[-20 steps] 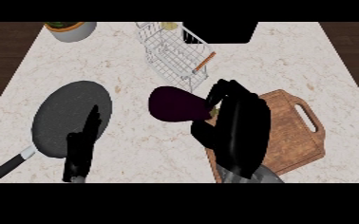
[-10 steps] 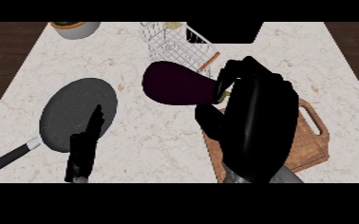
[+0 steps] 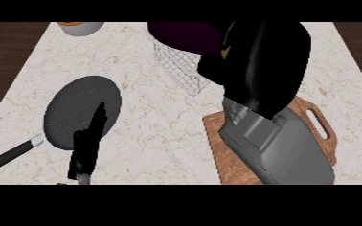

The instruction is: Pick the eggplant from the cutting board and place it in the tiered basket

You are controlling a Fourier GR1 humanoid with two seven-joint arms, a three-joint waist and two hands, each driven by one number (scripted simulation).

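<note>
moved: right robot hand (image 3: 265, 64) is now higher and further forward than half a second ago, filling the upper right of the view; eggplant (image 3: 185, 34) has gone with it, from mid-worktop up to the top edge over the basket
right robot hand: fingers curled round the eggplant's right end, clamped on it
eggplant: dark purple, sticks out to the left of the right robot hand, off the board, above the tiered basket (image 3: 178, 68); contact with the wire can't be told
tiered basket: white wire, just left of and partly hidden under the right robot hand
cutting board (image 3: 313, 119): wooden, below the right robot hand, mostly covered by the grey forearm
left robot hand (image 3: 89, 141): well left of the right one, fingers straight, apart from everything, pointing up over the pan's lower edge
frying pan (image 3: 79, 105): dark, directly beyond the left robot hand's fingertips, handle running off to its left
plant pot: orange rim, far beyond the left robot hand at the worktop (image 3: 155, 124) top edge
</note>
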